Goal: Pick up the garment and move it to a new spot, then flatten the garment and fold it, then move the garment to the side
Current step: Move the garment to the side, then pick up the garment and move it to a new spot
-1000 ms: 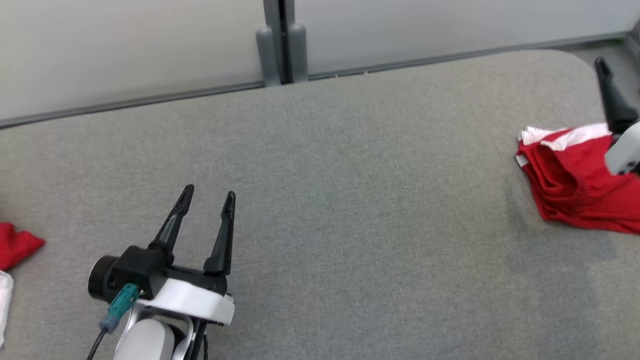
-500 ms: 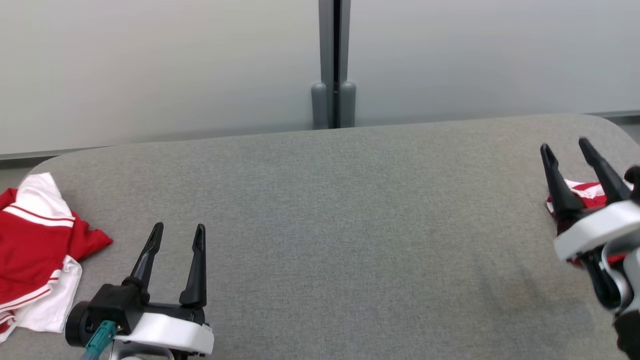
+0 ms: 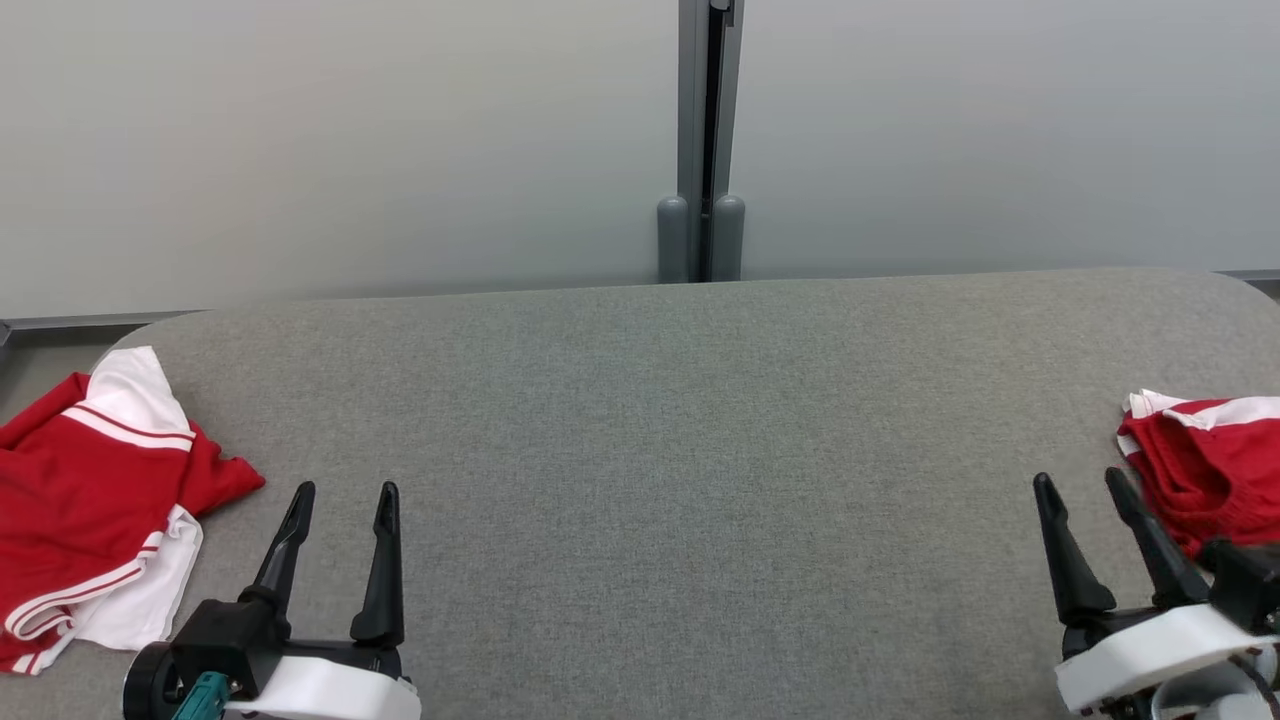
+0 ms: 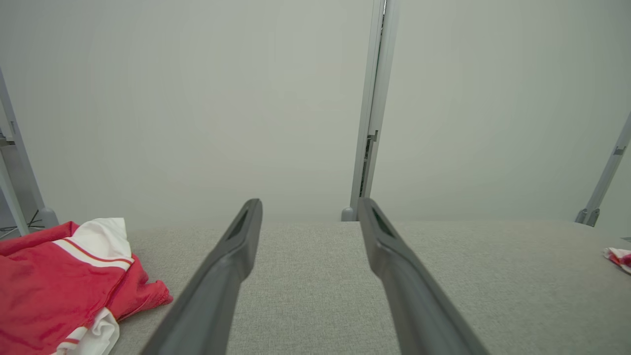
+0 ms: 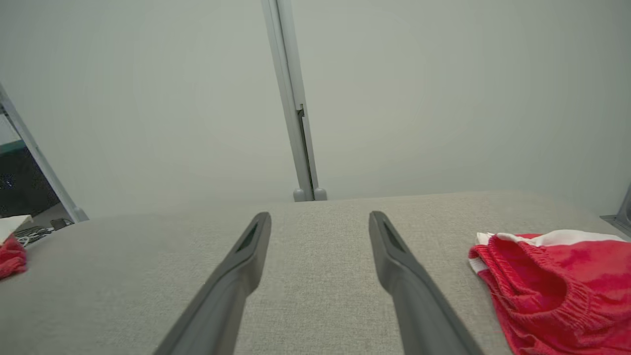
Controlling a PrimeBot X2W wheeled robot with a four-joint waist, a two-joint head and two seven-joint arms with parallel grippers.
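Note:
A crumpled red garment with white stripes (image 3: 90, 500) lies at the table's left edge, also seen in the left wrist view (image 4: 49, 276). A second red garment (image 3: 1210, 460), folded with its elastic waistband showing (image 5: 552, 281), lies at the right edge. My left gripper (image 3: 345, 492) stands open at the lower left, just right of the crumpled garment, with nothing between its fingers (image 4: 309, 203). My right gripper (image 3: 1080, 480) is open at the lower right, just left of the folded garment and apart from it (image 5: 319, 215).
The grey fabric tabletop (image 3: 640, 450) stretches bare between the two grippers. Pale wall panels joined by a grey post (image 3: 700, 150) stand right behind the table's far edge. The table's corners are rounded.
The head camera has swung, so the whole picture shifted and both table ends show. My right gripper has come off the folded garment and now sits beside it, nearer me.

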